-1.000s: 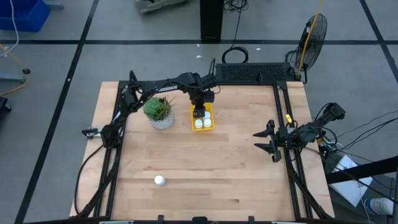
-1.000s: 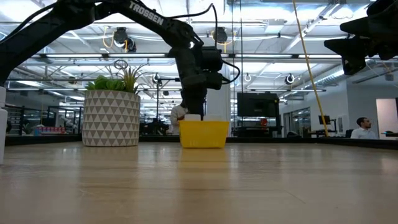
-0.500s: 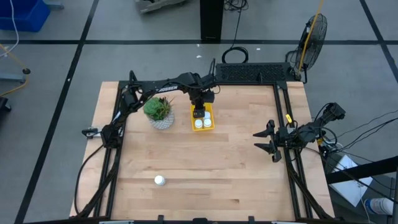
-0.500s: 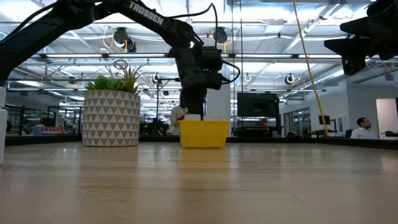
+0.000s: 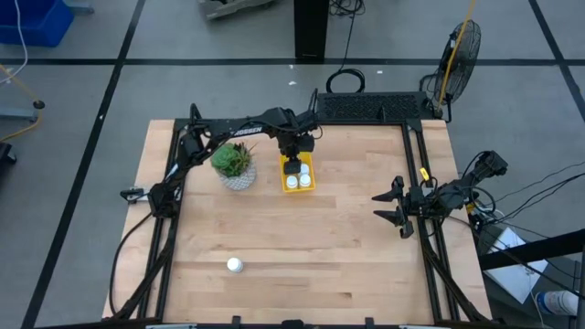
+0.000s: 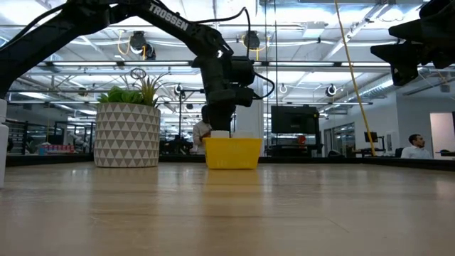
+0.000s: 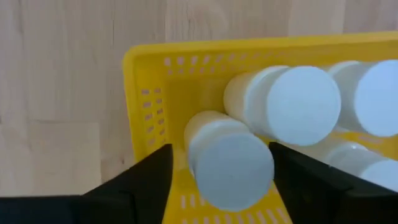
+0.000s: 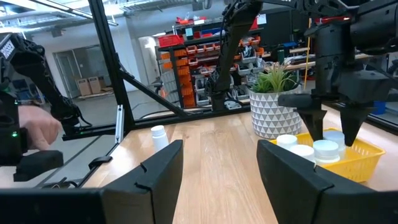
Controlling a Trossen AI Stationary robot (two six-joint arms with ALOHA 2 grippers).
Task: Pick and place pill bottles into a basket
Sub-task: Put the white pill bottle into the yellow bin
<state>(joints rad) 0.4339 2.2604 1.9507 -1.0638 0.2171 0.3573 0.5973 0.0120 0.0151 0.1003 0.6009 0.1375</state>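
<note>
Left end effector [image 5: 292,166] at the same height | fingers apart, empty, over basket [image 5: 309,184] | bottle [image 5: 235,265] on table

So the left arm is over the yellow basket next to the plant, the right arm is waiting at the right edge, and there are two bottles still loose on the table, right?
Not quite: the high view shows only one loose pill bottle, near the table's front edge. The rest holds: the left gripper is over the yellow basket beside the plant, and the right gripper waits at the right edge.
</note>
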